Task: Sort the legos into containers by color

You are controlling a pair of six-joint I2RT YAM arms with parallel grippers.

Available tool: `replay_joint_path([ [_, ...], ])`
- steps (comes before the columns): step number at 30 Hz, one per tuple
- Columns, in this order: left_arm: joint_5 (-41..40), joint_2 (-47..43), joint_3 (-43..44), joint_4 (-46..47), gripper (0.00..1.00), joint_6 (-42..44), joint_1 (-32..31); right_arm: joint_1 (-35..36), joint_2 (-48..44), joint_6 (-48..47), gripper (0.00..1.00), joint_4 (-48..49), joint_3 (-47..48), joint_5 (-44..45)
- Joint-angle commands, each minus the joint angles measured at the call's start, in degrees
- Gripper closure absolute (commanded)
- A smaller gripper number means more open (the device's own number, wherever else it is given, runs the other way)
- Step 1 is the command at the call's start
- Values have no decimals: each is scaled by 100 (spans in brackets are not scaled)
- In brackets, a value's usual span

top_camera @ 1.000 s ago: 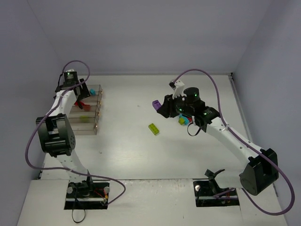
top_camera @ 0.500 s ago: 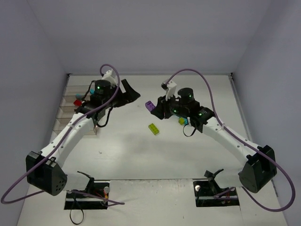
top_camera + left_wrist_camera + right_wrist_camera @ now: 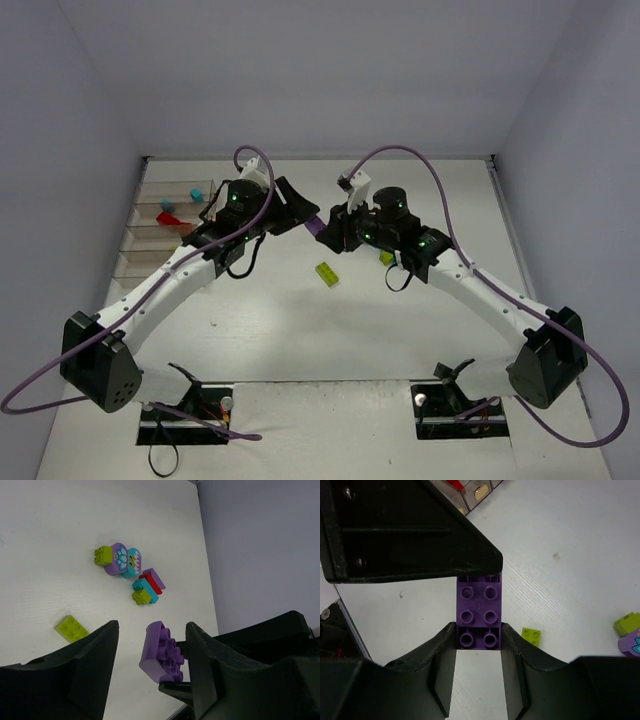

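Note:
My right gripper (image 3: 479,630) is shut on the near end of a purple lego (image 3: 479,605), held above the table's middle (image 3: 316,226). My left gripper (image 3: 152,630) is open, one finger on each side of the same purple lego (image 3: 162,652); a gap shows on its left side. A flat lime lego (image 3: 326,273) lies on the table below them. More legos (image 3: 120,560) sit in a loose cluster, with a small stack (image 3: 147,586) beside it. The clear containers (image 3: 150,240) stand at the far left; a red piece (image 3: 167,217) and a cyan piece (image 3: 197,192) lie inside.
The two arms meet nose to nose above the table's middle. In the top view the right arm hides most of the cluster; only a lime bit (image 3: 386,258) shows. Grey walls close the back and both sides.
The left arm has swung from over the containers to the middle, and its jaws now stand around the purple lego. The right gripper has carried that lego slightly leftward.

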Motion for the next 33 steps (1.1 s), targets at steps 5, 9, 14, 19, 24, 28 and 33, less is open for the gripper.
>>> replay_joint_path([
  [5, -120, -22, 36, 421, 59, -265, -121, 40, -15, 32, 100, 584, 293, 133],
  [9, -147, -13, -16, 412, 59, -352, -183, 40, 20, 67, 100, 628, 302, 142],
  [14, -129, -39, -113, 412, 80, -414, -209, 58, 46, 120, 100, 690, 293, 177],
  [19, -146, -109, -209, 412, 100, -414, -218, 67, 73, 172, 98, 716, 302, 221],
  [24, -840, -487, -394, -352, 100, -353, 36, 58, 55, 243, 40, 646, 275, 449],
  [28, -1008, -760, -675, -931, 100, -484, 746, 31, -6, 287, 22, 541, 231, 782],
  [33, -1183, -1217, -843, -1819, 100, -415, 1907, -56, -165, 418, 21, 462, -23, 960],
])
